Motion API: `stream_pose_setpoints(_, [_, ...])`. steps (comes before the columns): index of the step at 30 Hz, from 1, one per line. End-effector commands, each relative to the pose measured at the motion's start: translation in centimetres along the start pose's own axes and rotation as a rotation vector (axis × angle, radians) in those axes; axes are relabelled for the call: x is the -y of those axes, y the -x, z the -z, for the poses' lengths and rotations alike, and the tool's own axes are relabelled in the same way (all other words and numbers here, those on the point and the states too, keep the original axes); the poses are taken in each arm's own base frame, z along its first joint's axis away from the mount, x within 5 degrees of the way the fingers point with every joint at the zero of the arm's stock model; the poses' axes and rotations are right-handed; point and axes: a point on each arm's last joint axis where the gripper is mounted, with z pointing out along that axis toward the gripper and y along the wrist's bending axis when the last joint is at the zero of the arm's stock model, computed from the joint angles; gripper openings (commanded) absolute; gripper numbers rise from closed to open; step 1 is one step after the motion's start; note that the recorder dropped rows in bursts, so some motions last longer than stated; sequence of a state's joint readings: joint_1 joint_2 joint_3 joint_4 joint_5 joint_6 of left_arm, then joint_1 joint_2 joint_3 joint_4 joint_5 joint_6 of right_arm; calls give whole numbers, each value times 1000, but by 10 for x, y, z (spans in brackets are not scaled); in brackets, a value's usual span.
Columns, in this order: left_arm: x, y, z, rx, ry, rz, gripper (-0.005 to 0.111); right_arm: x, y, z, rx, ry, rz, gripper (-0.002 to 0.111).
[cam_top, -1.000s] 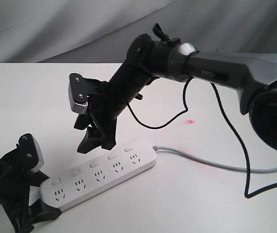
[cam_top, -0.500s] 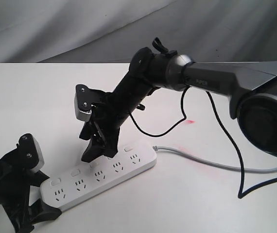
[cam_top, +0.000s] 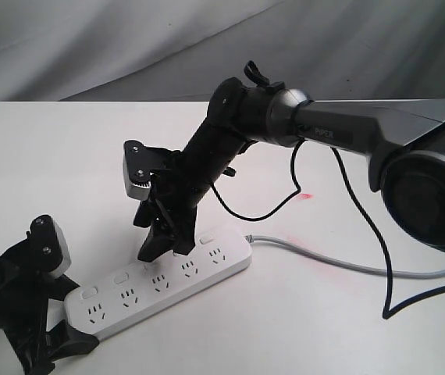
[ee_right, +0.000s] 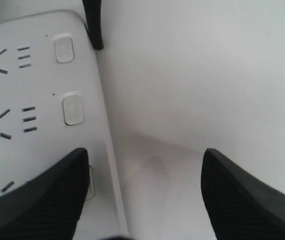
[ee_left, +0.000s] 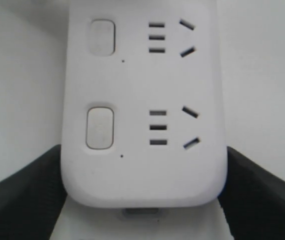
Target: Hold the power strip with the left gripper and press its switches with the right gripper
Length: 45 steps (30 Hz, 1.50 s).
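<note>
The white power strip [cam_top: 160, 285] lies slantwise on the table, its grey cable [cam_top: 324, 258] running off to the right. My left gripper [cam_top: 65, 344] is shut on its near rounded end; in the left wrist view the black fingers [ee_left: 22, 200] clamp both sides of the power strip [ee_left: 142, 100], with two switches [ee_left: 100, 127] in sight. My right gripper [cam_top: 165, 250] stands open over the switch edge near the strip's middle. In the right wrist view, one of the right gripper's [ee_right: 142, 200] fingers [ee_right: 37, 195] covers a switch. Its other finger is over bare table. Two switches [ee_right: 73, 108] show beyond.
The right arm's loose black cable [cam_top: 394, 266] hangs over the table on the right. A small red mark [cam_top: 306, 195] is on the white table [cam_top: 51, 156]. Grey cloth [cam_top: 129, 39] hangs behind.
The right gripper has come down and slightly right, from above the strip to its switch edge. The left gripper and the strip have not moved.
</note>
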<state>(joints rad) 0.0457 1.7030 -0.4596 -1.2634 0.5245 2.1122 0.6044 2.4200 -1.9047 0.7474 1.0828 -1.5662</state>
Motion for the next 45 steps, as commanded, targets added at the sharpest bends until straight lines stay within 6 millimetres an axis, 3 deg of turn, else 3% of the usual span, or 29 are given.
stream_pose_setpoints(1, [2, -6, -5, -38, -8, 14, 65, -3, 3, 1, 6, 21, 4, 59])
stream_pose_setpoints(13, [2, -6, -5, -38, -8, 14, 65, -4, 25, 26, 47, -28, 42, 59])
stream_pose_setpoints(15, [2, -6, -5, -38, -8, 14, 65, -4, 21, 22, 39, -16, 32, 59])
stream_pose_setpoints(19, [2, -6, -5, -38, -8, 14, 65, -5, -6, -9, 4, 31, -12, 59])
stream_pose_setpoints(22, [2, -6, -5, -38, -8, 14, 65, -6, -14, -17, -23, 55, -12, 59])
stream_pose_setpoints(31, [2, -6, -5, -38, -8, 14, 65, -6, 22, 28, 29, -70, 52, 59])
stream_pose_setpoints(33, [2, -6, -5, -38, -8, 14, 65, -7, 22, 27, 36, -65, 44, 59])
stream_pose_setpoints(39, [2, -6, -5, -38, -8, 14, 65, -9, -20, -21, -29, 37, -34, 59])
stream_pose_setpoints(41, [2, -6, -5, -38, -8, 14, 65, -9, -21, -21, -43, 37, -25, 59])
stream_pose_setpoints(45, [2, -6, -5, -35, -13, 14, 65, -7, -3, 3, 0, -26, -6, 59])
